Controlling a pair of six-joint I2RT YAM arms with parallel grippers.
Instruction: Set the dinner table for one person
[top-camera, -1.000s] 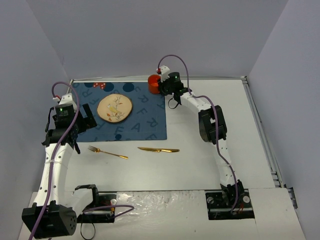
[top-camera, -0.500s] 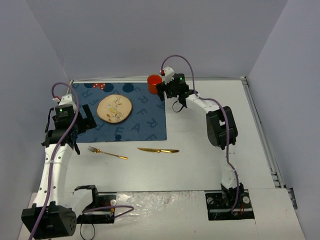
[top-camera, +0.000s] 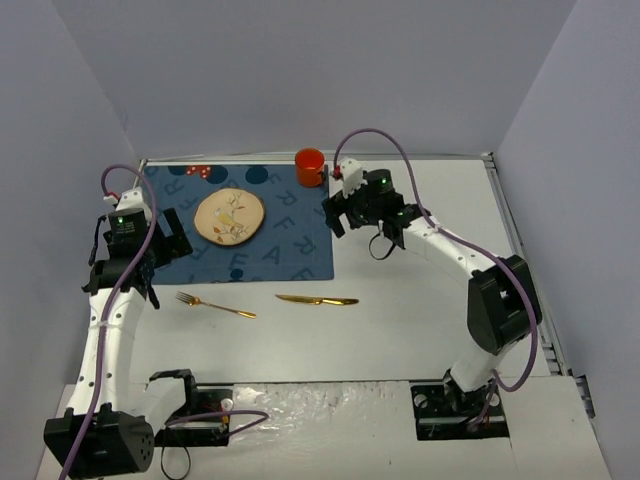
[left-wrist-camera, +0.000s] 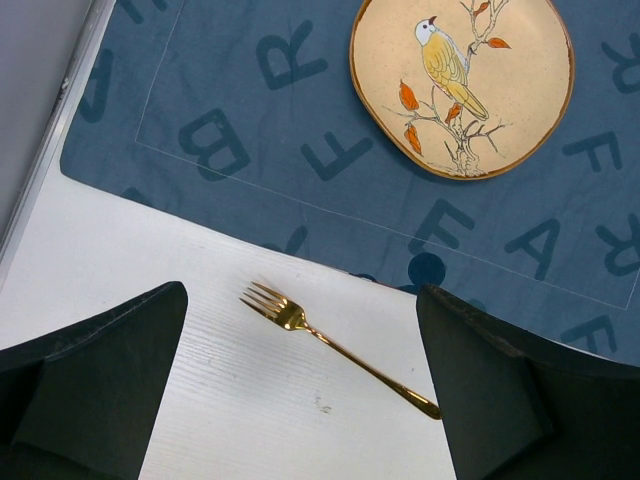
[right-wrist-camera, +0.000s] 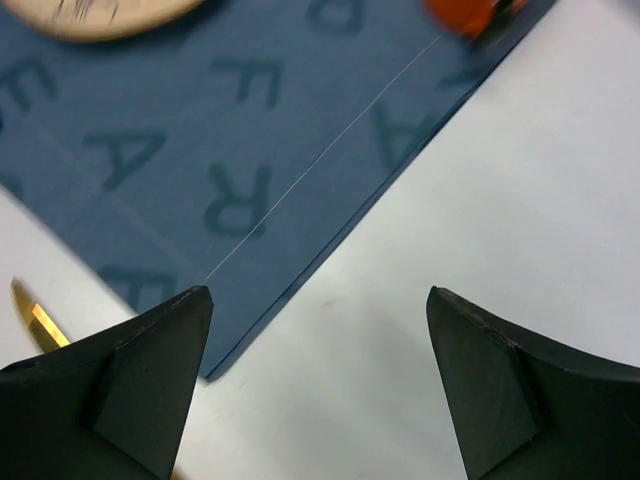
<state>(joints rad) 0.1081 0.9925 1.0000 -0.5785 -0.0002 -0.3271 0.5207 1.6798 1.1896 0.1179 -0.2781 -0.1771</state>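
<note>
On the white dinner table (top-camera: 420, 300) lies a dark blue lettered placemat (top-camera: 285, 240). A bird-painted plate (top-camera: 229, 216) sits on it, and a red cup (top-camera: 310, 167) stands on its far right corner. In front of the mat lie a gold fork (top-camera: 215, 304) and a gold knife (top-camera: 317, 299). My left gripper (left-wrist-camera: 300, 400) hangs open high above the fork (left-wrist-camera: 335, 345), with the plate (left-wrist-camera: 462, 85) beyond it. My right gripper (right-wrist-camera: 320, 390) is open and empty over the mat's right edge (right-wrist-camera: 300, 270). The cup (right-wrist-camera: 465, 15) shows far ahead of it.
A thin metal rim (top-camera: 520, 240) runs along the table's right side, and grey walls close in on three sides. The left arm (top-camera: 105, 330) stands by the table's left edge (left-wrist-camera: 40, 170). The knife's tip (right-wrist-camera: 40, 325) shows at the right wrist view's left edge.
My right gripper opened, let go of the red cup on the placemat corner and drew back to the near right. The left arm has not moved.
</note>
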